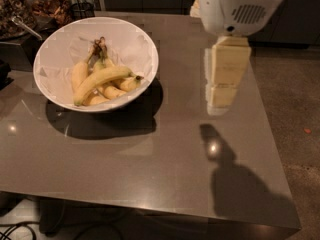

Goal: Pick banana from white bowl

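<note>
The white bowl (60, 41) stands on the left part of the grey table. In it the banana (102, 79), long and yellow with a small dark tip at its right end, lies on top of a bunch of shorter bananas (114, 90) joined at a dark stem (97, 49). My gripper (220, 101), cream-coloured below a white arm housing (240, 6), hangs above the table to the right of the bowl, clear of its rim. It holds nothing that I can see.
Dark clutter and a wire basket (80, 6) stand behind the bowl at the back left. The grey table (165, 154) ends at the right, where concrete floor (295, 109) begins. The arm's shadow falls on the table's front right.
</note>
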Controlling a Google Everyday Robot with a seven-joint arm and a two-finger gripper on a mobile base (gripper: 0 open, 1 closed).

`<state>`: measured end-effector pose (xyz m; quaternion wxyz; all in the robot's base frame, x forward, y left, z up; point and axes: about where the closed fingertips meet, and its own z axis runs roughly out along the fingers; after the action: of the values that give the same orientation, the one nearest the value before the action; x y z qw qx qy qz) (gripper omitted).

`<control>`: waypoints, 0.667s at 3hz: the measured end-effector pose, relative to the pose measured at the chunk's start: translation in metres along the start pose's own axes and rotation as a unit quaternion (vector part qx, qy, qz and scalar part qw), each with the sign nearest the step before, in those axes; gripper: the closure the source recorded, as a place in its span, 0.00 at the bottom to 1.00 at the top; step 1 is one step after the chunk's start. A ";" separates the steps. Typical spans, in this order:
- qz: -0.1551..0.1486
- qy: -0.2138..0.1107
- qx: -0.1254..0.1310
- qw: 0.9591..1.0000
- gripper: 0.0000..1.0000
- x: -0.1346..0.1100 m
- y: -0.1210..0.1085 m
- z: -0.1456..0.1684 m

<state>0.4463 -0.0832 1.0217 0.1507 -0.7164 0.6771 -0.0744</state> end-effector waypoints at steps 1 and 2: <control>-0.045 0.002 -0.017 0.999 0.00 -0.041 -0.021 0.020; -0.084 0.007 -0.022 0.996 0.00 -0.080 -0.049 0.041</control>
<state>0.4999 0.0030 1.0062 0.1236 -0.7736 0.6167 -0.0765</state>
